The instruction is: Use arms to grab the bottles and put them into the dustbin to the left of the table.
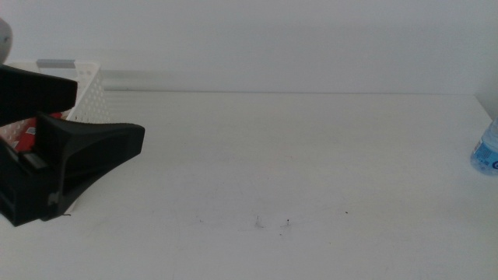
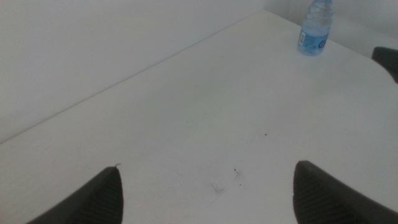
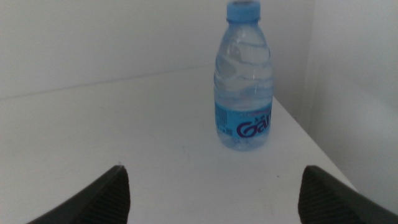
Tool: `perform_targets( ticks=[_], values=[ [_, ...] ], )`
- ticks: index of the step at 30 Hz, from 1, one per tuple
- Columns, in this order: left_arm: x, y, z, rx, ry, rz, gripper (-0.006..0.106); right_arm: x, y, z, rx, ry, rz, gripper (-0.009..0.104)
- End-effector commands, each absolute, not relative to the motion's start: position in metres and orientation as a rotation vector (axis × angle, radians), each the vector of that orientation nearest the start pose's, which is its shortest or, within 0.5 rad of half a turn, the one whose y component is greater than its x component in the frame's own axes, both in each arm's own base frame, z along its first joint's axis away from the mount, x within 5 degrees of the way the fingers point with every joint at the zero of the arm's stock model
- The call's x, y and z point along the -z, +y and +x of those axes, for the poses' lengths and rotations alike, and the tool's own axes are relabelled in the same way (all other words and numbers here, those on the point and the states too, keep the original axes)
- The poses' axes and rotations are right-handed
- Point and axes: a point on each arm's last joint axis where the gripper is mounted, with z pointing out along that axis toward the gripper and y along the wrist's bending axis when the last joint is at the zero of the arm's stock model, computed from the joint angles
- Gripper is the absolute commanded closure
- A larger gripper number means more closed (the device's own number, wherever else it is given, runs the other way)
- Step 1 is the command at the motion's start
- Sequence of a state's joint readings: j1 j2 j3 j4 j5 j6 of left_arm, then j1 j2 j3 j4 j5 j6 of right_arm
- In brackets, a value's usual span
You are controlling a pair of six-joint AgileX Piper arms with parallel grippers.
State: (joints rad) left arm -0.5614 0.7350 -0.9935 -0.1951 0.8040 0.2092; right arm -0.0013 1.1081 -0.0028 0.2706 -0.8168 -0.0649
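The bin (image 1: 87,97) sits off the table's (image 1: 296,155) left edge, toward the far left corner. The left gripper (image 1: 70,155) hangs over the table's left edge, just in front of the bin. A water bottle (image 1: 486,149) stands upright on the table at the right edge, well apart from the bin. The right gripper (image 3: 211,193) faces the bottle (image 3: 244,78), near that right edge.
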Motion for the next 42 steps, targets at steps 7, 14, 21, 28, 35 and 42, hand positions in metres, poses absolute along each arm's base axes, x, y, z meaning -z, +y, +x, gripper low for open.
perform_targets(
  ticks=[7, 14, 21, 28, 35, 42],
  values=[
    [-0.411, -0.078, 0.099, 0.452, 1.888, 0.721, 0.007, -0.153, -0.023, 0.164, 0.112, 1.716, 0.294, 0.016],
    [-0.411, -0.078, 0.099, 0.456, 1.889, 0.719, 0.007, -0.151, -0.027, 0.185, 0.208, 1.71, 0.267, 0.016],
    [-0.411, -0.078, 0.099, 0.454, 1.889, 0.719, 0.007, -0.142, -0.036, 0.225, 0.328, 1.725, 0.293, 0.016],
    [-0.411, -0.078, 0.099, 0.451, 1.888, 0.72, 0.007, -0.116, -0.042, 0.25, 0.415, 1.792, 0.337, 0.016],
    [-0.411, -0.078, 0.099, 0.451, 1.888, 0.72, 0.007, -0.107, -0.043, 0.274, 0.428, 1.784, 0.34, 0.016],
    [-0.411, -0.078, 0.099, 0.45, 1.887, 0.721, 0.007, -0.107, -0.044, 0.3, 0.468, 1.747, 0.293, 0.016]
  ],
)
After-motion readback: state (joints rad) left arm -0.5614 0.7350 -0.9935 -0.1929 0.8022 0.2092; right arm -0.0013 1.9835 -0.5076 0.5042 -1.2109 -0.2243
